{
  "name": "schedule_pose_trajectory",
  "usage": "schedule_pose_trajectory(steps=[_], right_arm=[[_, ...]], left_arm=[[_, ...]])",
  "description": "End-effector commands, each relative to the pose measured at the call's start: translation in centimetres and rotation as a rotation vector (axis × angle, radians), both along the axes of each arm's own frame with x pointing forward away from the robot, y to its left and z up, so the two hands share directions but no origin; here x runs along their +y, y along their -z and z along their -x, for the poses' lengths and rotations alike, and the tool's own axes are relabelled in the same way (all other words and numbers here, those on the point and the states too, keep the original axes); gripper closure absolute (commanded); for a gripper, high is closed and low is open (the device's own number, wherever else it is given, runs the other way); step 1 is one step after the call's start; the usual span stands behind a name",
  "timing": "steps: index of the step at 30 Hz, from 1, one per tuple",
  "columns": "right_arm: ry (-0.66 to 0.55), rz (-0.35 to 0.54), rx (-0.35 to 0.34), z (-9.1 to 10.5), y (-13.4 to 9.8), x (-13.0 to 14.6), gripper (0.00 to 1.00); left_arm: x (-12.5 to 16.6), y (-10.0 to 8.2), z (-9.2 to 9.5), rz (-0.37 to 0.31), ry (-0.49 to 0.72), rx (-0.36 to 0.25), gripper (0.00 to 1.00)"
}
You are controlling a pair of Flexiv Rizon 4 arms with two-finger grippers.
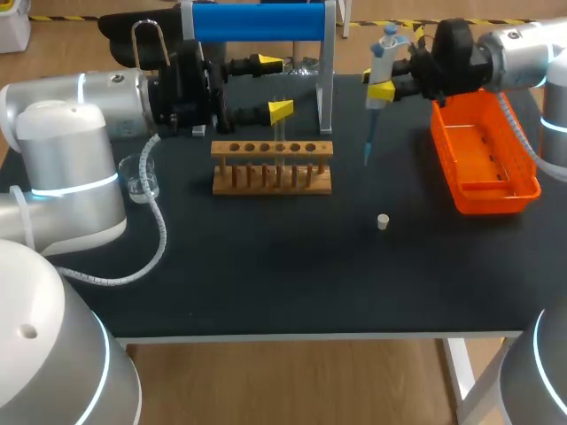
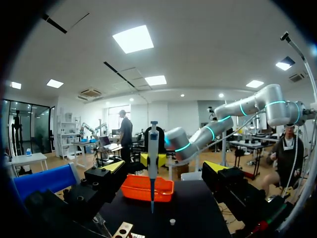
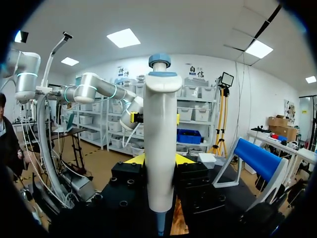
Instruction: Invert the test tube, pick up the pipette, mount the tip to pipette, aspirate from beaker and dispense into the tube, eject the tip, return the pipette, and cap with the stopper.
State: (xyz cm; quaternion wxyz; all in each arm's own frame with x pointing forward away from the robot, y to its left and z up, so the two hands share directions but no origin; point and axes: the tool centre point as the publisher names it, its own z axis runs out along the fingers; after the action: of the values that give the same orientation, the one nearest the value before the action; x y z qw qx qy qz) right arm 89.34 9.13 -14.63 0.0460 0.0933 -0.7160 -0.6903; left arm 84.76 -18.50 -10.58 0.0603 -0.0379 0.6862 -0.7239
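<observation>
Above black table (image 1: 266, 274), right end effector (image 1: 376, 82) grips pipette (image 1: 383, 55) upright, tip pointing down.

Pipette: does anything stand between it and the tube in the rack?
Nothing visible does. The pipette, in the right gripper, hangs right of the rack; only bare table lies between it and the tube. The stand leg seems farther back.

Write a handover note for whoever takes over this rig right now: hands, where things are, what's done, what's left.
Left hand: open, empty, at the rack.
Right hand: shut on the pipette, tip looks mounted.
Tube stands in the rack; beaker left of the rack; stopper loose on the table.
Done: pipette picked up, tip on.
Left: aspirate, dispense, eject tip, return pipette, cap.
</observation>
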Motion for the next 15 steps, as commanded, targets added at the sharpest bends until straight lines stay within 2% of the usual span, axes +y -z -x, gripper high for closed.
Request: schedule_pose_trajectory(steps=[1, 6, 15], right_arm=[[0.022, 0.005, -0.006, 0.44, -0.3, -1.88, 1.0], [0.039, -0.009, -0.001, 0.43, -0.36, -2.84, 1.0], [0.044, -0.017, 0.005, 0.5, -0.31, -2.79, 1.0]], left_arm=[[-0.03, 0.04, 0.04, 0.001, -0.001, -0.001, 0.0], [-0.03, 0.04, 0.04, 0.001, -0.001, -0.001, 0.0], [-0.03, 0.04, 0.04, 0.001, -0.001, -0.001, 0.0]])
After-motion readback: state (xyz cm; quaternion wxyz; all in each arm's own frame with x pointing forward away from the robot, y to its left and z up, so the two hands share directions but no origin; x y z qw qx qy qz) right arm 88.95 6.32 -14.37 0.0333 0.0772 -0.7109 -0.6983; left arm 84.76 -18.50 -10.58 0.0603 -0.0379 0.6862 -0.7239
